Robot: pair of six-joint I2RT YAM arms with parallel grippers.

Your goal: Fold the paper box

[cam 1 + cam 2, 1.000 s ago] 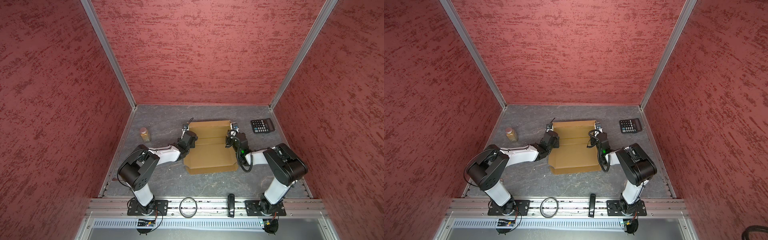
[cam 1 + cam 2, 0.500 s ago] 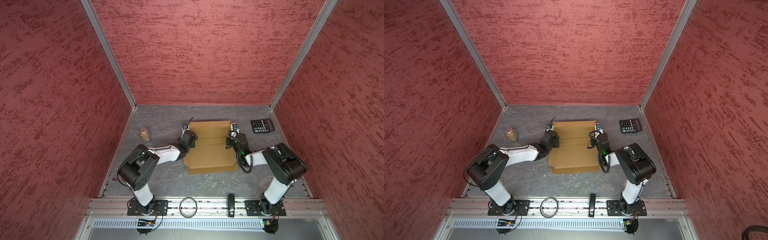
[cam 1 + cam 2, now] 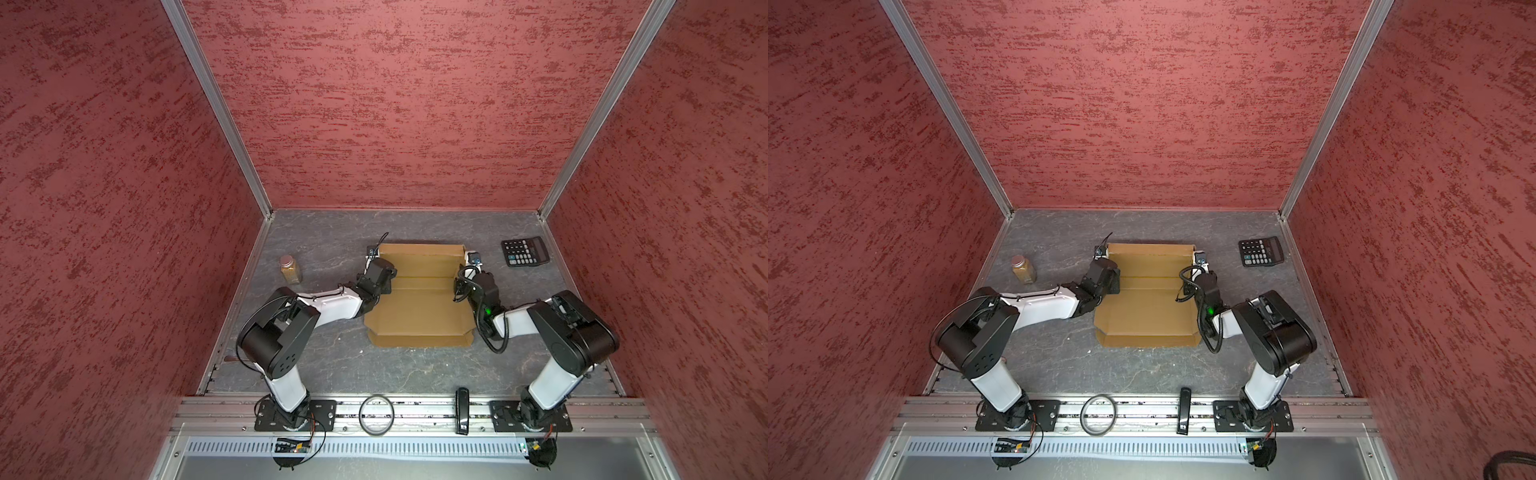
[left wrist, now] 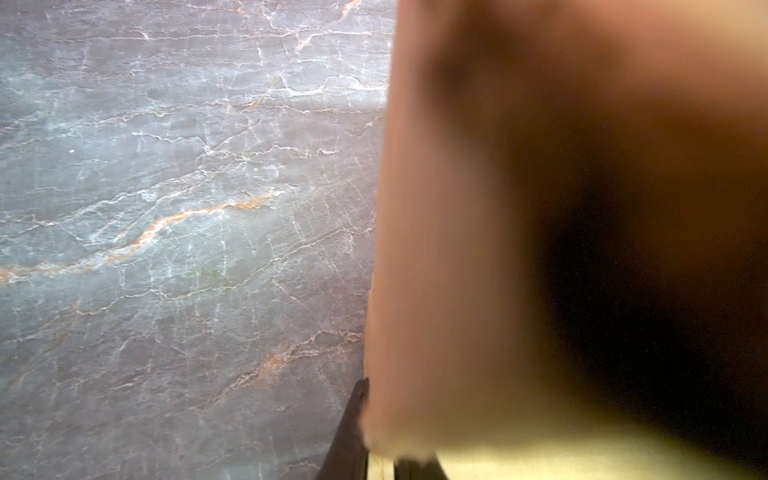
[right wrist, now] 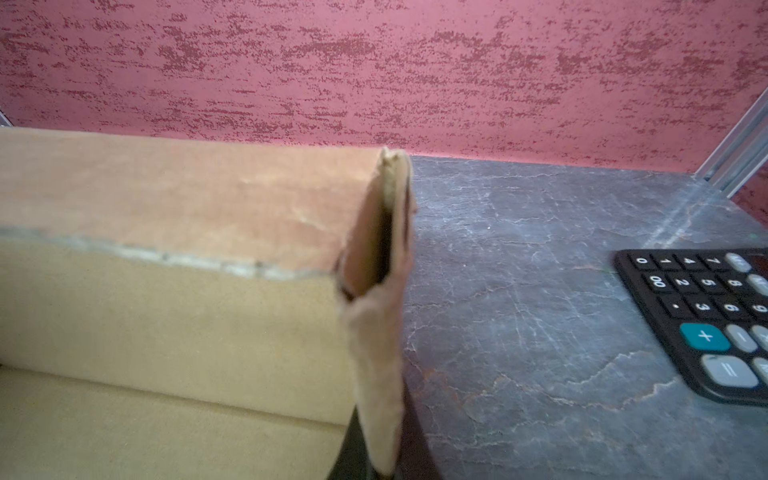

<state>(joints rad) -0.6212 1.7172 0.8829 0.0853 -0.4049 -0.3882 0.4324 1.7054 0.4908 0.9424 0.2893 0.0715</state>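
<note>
The paper box (image 3: 419, 307) (image 3: 1146, 311) is brown cardboard lying mid-table; its far half has raised walls and its near panel lies flat. My left gripper (image 3: 379, 259) (image 3: 1106, 259) sits at the box's left side wall. In the left wrist view the blurred cardboard wall (image 4: 457, 249) fills the right side, and the left gripper (image 4: 380, 461) is slightly open at its edge. My right gripper (image 3: 466, 266) (image 3: 1196, 266) is at the right side wall. The right wrist view shows the right gripper (image 5: 382, 465) shut on that doubled wall (image 5: 378, 332), beside the upright back wall (image 5: 187, 199).
A black calculator (image 3: 524, 251) (image 3: 1261, 251) (image 5: 702, 324) lies at the far right, close to the right gripper. A spice jar (image 3: 290, 269) (image 3: 1023, 269) stands at the left. On the front rail lie a ring (image 3: 376, 415) and a black bar (image 3: 461, 409). Red walls enclose the table.
</note>
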